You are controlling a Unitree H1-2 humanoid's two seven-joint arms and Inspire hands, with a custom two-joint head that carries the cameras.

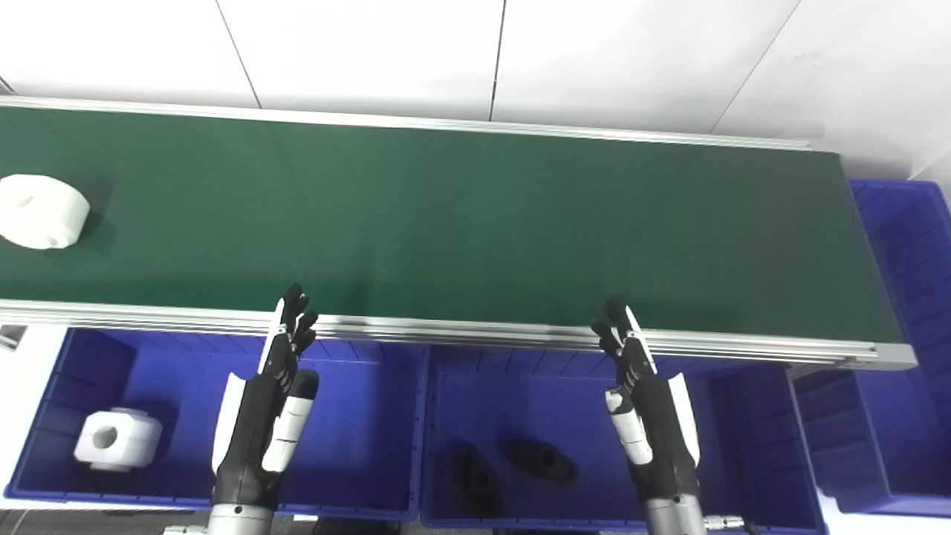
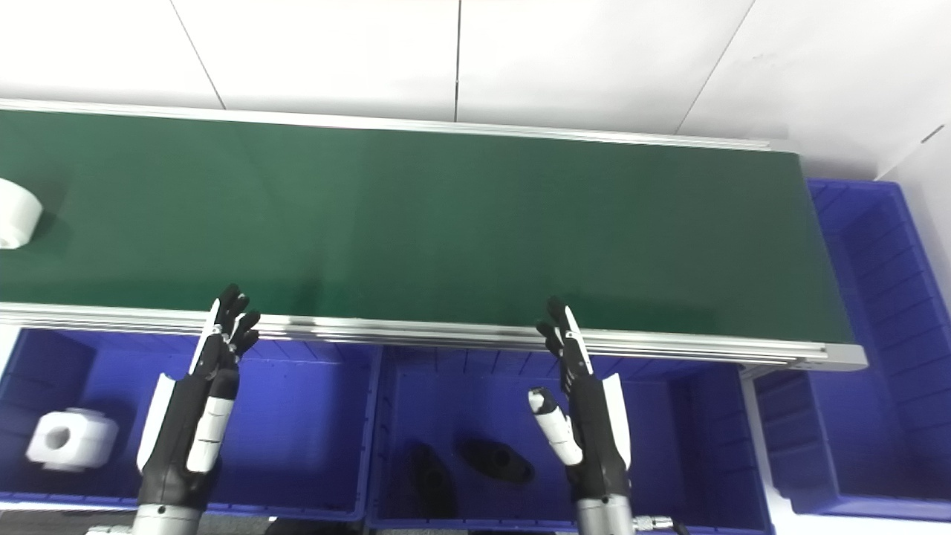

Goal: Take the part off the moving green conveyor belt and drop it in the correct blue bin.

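Observation:
A white round part (image 1: 41, 211) with a hole lies on the green conveyor belt (image 1: 461, 223) at its far left; in the right eye view it (image 2: 15, 214) is cut by the frame edge. My left hand (image 1: 267, 401) is open and empty, held over the left blue bin (image 1: 364, 446), fingers pointing at the belt's near rail. My right hand (image 1: 646, 401) is open and empty over the middle blue bin (image 1: 743, 416), fingers also at the rail. Both hands are far from the part.
The left bin holds a white blocky part (image 1: 117, 440). The middle bin holds two black parts (image 1: 541, 459). A third blue bin (image 1: 910, 319) stands at the belt's right end. An aluminium rail (image 1: 461, 331) edges the belt's near side.

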